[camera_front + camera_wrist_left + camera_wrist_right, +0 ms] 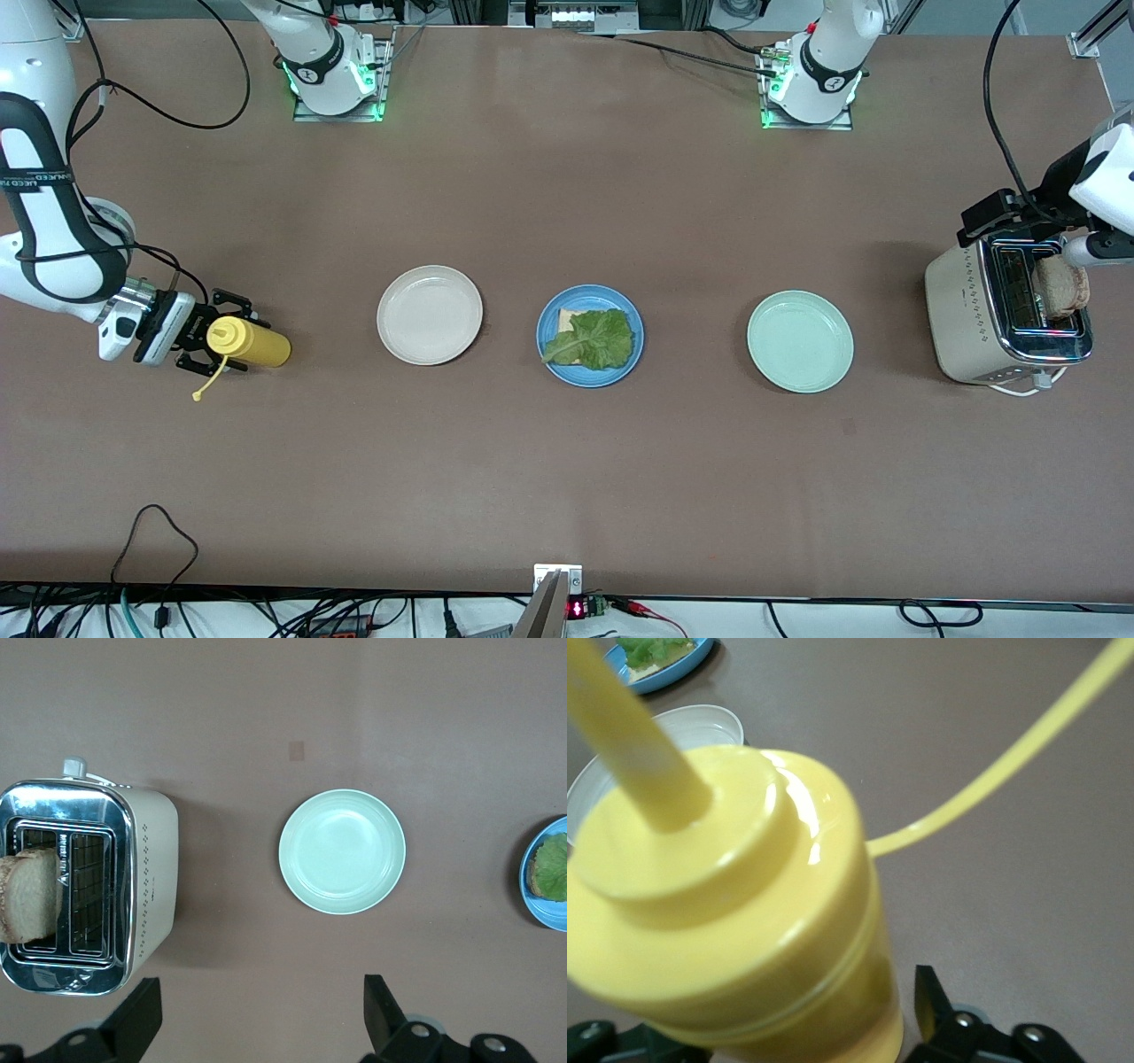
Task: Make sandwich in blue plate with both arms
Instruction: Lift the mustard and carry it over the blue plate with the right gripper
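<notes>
- Blue plate (589,376) holds toast (567,316) under lettuce (595,337).
- Right pincer (211,341) flanks the yellow bottle (252,341), fingers spread, grip unclear.
- Left pincer (257,1014) spread above the toaster (970,315).

White lettering runs along the black band of the right arm (35,182), too small to make out. No other text, label or number is legible.

Three plates line mid-frame on the brown counter (567,461): cream plate (430,315), blue plate (590,336) bearing toast and lettuce (592,337), mint plate (800,341). At lower left, the right pincer (211,337) straddles a yellow bottle (252,341); at right, a toaster (1001,310) holds a slice (1063,285).
</notes>
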`<state>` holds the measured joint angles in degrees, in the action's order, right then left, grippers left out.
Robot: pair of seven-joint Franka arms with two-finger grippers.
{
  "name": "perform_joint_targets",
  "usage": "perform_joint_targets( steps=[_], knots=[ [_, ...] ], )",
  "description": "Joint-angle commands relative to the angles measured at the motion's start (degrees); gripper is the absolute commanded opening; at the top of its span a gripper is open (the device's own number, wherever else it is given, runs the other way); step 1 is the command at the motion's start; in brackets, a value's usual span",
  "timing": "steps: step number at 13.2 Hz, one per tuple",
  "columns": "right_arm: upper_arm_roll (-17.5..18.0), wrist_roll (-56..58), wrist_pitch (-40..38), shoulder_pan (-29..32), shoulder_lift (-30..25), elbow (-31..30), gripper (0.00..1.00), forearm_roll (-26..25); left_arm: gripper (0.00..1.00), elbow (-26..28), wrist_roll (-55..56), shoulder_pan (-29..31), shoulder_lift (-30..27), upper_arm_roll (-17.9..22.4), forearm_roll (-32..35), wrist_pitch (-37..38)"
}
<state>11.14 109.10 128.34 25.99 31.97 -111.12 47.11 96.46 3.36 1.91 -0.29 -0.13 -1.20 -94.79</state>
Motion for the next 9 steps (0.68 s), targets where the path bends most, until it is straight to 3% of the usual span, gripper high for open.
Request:
perform_joint_targets(
  steps=[1, 3, 9],
  knots=[
    [0.5, -0.2, 1.1, -0.2, 0.2, 0.1, 0.35, 1.3, 1.0, 0.6, -1.3, 0.4, -1.3, 0.2, -0.6, -0.5],
    [0.5, -0.4, 1.1, -0.3, 0.2, 0.1, 0.03, 1.3, 1.0, 0.7, -1.3, 0.4, -1.2, 0.2, -0.6, -0.6],
    [0.5, -6.9, 1.1, -2.7, -3.8, 0.3, 0.0, -0.9, 1.0, 0.7, -1.4, 0.4, -1.8, 0.1, -0.5, 0.0]
  ],
)
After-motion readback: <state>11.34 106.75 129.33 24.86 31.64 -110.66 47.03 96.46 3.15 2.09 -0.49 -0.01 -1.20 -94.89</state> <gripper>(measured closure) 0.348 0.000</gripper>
